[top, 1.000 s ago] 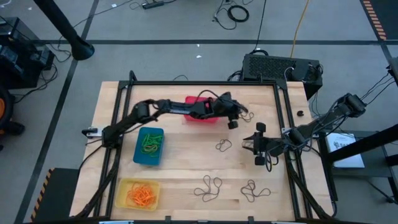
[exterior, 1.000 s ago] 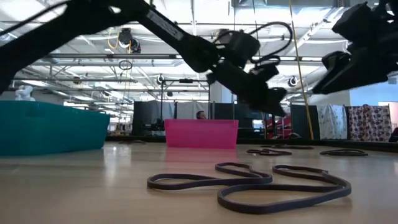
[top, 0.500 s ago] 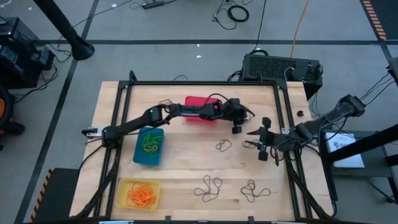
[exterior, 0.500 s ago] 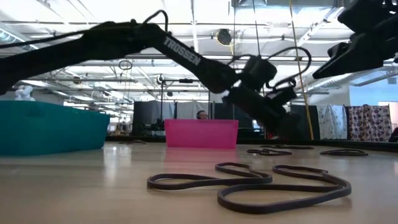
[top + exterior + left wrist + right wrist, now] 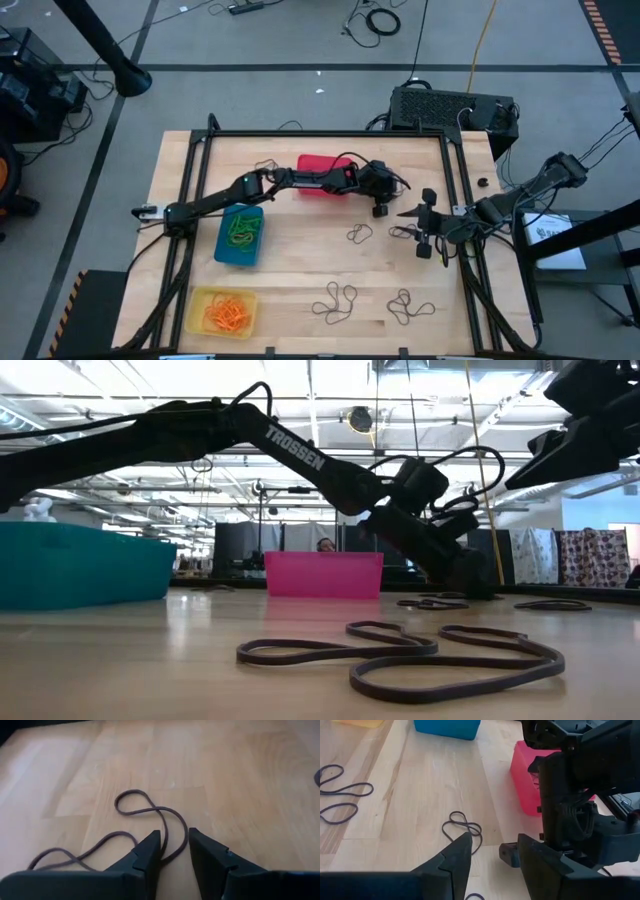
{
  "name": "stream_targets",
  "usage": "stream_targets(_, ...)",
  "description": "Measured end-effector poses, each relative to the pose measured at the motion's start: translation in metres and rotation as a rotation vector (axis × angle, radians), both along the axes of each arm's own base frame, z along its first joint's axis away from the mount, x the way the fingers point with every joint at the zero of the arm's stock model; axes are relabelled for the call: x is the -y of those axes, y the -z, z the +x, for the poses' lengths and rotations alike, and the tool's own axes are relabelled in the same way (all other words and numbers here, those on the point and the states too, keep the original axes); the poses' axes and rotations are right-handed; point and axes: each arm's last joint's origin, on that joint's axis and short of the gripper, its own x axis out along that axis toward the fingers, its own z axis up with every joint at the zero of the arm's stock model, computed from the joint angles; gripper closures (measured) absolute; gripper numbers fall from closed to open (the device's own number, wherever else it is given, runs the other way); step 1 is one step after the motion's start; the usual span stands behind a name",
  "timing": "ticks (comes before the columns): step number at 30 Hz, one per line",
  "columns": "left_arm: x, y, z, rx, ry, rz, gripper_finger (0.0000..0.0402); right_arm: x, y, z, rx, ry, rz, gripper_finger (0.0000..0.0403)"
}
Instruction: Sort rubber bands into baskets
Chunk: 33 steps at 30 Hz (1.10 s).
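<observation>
The left gripper [image 5: 174,851] is low over the table, just past the red basket [image 5: 322,176], with its fingers a little apart and a dark rubber band [image 5: 150,817] lying between the tips, not yet pinched. The step seems to be picking up this band. Next the fingers should close on the strand and lift it. The right gripper [image 5: 492,851] waits open near another dark band [image 5: 463,826].

A robotics lab in a large industrial hall.
Taped concrete floor [image 5: 250,45], loose cables [image 5: 380,20], an electronics box [image 5: 450,108], ceiling trusses [image 5: 300,420] and curtain dividers [image 5: 590,558] beyond the wooden table [image 5: 300,260].
</observation>
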Motion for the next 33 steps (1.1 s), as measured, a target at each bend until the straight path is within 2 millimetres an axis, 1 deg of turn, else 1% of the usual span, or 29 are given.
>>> stream_targets(2,0.000,0.000,0.000,-0.002,-0.021,-0.031,0.0297,0.000,0.000,0.000,0.000,0.000,0.000,0.0250)
stream_targets(4,-0.001,0.001,-0.001,-0.007,-0.040,-0.073,0.0312,0.000,0.000,0.000,0.000,0.000,0.000,0.0250)
stream_targets(7,-0.003,0.001,-0.002,-0.020,-0.057,-0.134,0.0353,0.000,0.000,0.000,0.001,0.000,0.000,0.0250)
stream_targets(9,-0.004,-0.001,-0.003,-0.037,-0.058,-0.144,0.0385,0.000,0.000,0.000,0.002,0.000,0.002,0.0250)
stream_targets(10,-0.004,-0.002,-0.003,-0.045,-0.062,-0.142,0.0392,0.000,0.000,0.000,0.003,0.003,0.007,0.0250)
stream_targets(13,-0.003,-0.002,-0.003,-0.049,-0.087,-0.118,0.0395,0.000,0.000,0.000,0.008,0.012,0.025,0.0250)
stream_targets(17,0.002,-0.012,0.000,-0.044,-0.087,-0.103,0.0398,-0.001,0.000,0.000,0.008,0.011,0.053,0.0250)
stream_targets(20,0.009,-0.025,0.002,-0.057,-0.071,-0.077,0.0399,-0.002,0.000,0.000,0.000,-0.014,0.079,0.0250)
stream_targets(23,0.019,-0.043,-0.001,-0.093,-0.077,0.002,0.0400,-0.001,0.001,0.000,-0.001,-0.004,0.098,0.0250)
stream_targets(26,0.030,-0.070,-0.008,-0.135,-0.080,0.053,0.0400,-0.001,0.002,-0.001,-0.012,-0.002,0.093,0.0250)
stream_targets(30,0.045,-0.098,-0.021,-0.232,-0.079,0.133,0.0400,-0.001,0.001,-0.001,-0.009,-0.003,0.088,0.0250)
stream_targets(33,0.053,-0.120,-0.033,-0.297,-0.110,0.206,0.0401,-0.001,0.001,-0.001,-0.008,-0.002,0.087,0.0250)
